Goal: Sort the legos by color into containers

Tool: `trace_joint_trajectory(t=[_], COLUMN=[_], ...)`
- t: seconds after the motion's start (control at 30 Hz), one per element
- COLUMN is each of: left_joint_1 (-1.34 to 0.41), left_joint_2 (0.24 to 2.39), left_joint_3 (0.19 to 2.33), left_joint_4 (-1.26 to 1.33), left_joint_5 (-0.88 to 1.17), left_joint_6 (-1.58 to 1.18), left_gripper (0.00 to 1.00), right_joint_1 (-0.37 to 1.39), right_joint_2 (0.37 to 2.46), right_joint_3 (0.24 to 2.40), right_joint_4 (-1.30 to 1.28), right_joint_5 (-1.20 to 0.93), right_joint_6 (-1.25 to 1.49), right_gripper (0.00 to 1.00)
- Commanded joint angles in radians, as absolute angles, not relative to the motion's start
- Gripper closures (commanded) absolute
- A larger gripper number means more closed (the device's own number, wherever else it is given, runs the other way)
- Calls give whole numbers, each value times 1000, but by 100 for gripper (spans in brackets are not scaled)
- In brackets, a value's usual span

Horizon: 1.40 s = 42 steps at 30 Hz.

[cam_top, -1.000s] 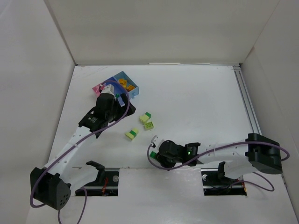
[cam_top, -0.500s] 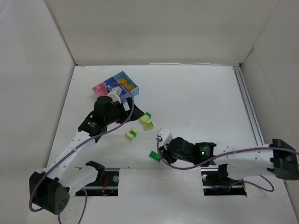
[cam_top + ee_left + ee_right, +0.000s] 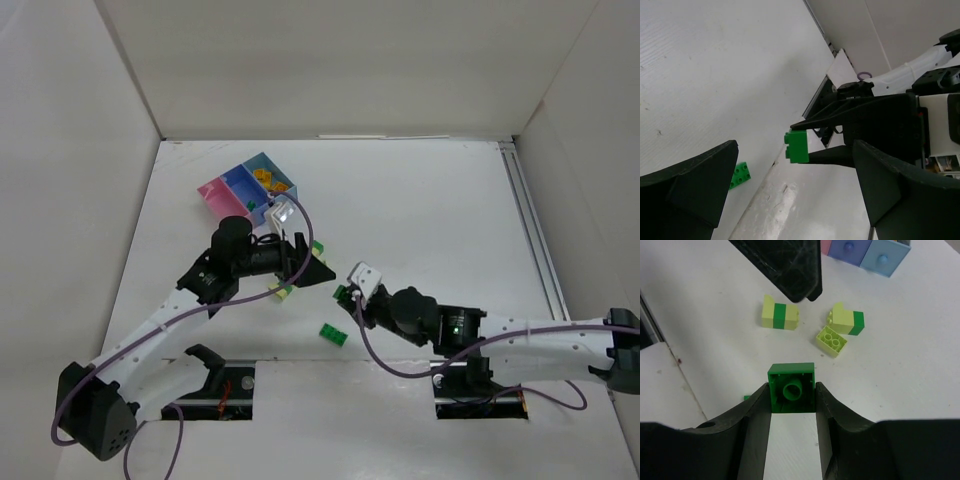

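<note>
My right gripper (image 3: 791, 390) is shut on a dark green brick (image 3: 791, 388), its hollow underside facing the camera, held above the table (image 3: 420, 220). In the top view that brick (image 3: 341, 293) hangs just right of my left gripper (image 3: 310, 265), which is open and holds nothing. The left wrist view shows the held brick (image 3: 798, 146) ahead of the open left gripper (image 3: 795, 195). A flat green brick (image 3: 333, 335) lies on the table near the front. Two pale yellow-with-green bricks (image 3: 780, 317) (image 3: 846, 321) and a lime brick (image 3: 831, 340) lie beyond. The containers (image 3: 245, 188), pink and blue, stand at the back left.
One black finger (image 3: 790, 270) of the left gripper reaches over the loose bricks in the right wrist view. White walls close the table at the back and on both sides. A metal rail (image 3: 530, 225) runs along the right edge. Orange bricks (image 3: 265, 178) lie in a blue bin.
The right gripper shut on the dark green brick and carried it up and away from the front edge, uncovering the flat green brick. The left arm swung from the bins toward the middle.
</note>
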<state>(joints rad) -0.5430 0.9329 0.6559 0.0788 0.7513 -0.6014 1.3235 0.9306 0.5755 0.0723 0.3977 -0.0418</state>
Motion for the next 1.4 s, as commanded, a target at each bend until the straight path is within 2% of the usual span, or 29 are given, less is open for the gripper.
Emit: trace_joint_trajectory(t=[0.0, 0.23, 0.4, 0.5, 0.67, 0.73, 0.97, 1.13, 1.2, 1.27, 1.37], left_joint_1=[-583, -618, -618, -618, -618, -618, -618, -618, -618, -618, -618], left_joint_2=[904, 904, 913, 913, 913, 931, 942, 942, 951, 951, 960], left_joint_3=[727, 773, 764, 764, 755, 755, 755, 755, 755, 755, 764], left_joint_4=[40, -89, -71, -46, -20, -20, -20, -2, -2, -2, -2], left_joint_5=[709, 606, 659, 690, 755, 765, 775, 798, 798, 798, 798], left_joint_6=[-539, -469, -469, -469, -469, -469, -469, -469, -469, -469, -469], left_gripper=[4, 7, 11, 18, 24, 31, 48, 68, 71, 78, 80], right_joint_1=[1333, 1333, 1333, 1333, 1333, 1333, 1333, 1333, 1333, 1333, 1333], right_joint_2=[992, 1022, 1002, 1002, 1026, 1037, 1071, 1107, 1117, 1117, 1140], right_joint_3=[661, 681, 681, 681, 699, 709, 727, 736, 747, 756, 756], right_joint_4=[143, 195, 244, 273, 305, 316, 327, 336, 345, 345, 345], right_joint_5=[437, 474, 474, 465, 445, 445, 420, 430, 443, 462, 489], right_joint_6=[-104, -133, -158, -172, -209, -218, -258, -258, -267, -267, -267], right_gripper=[75, 75, 75, 75, 75, 75, 75, 75, 75, 70, 63])
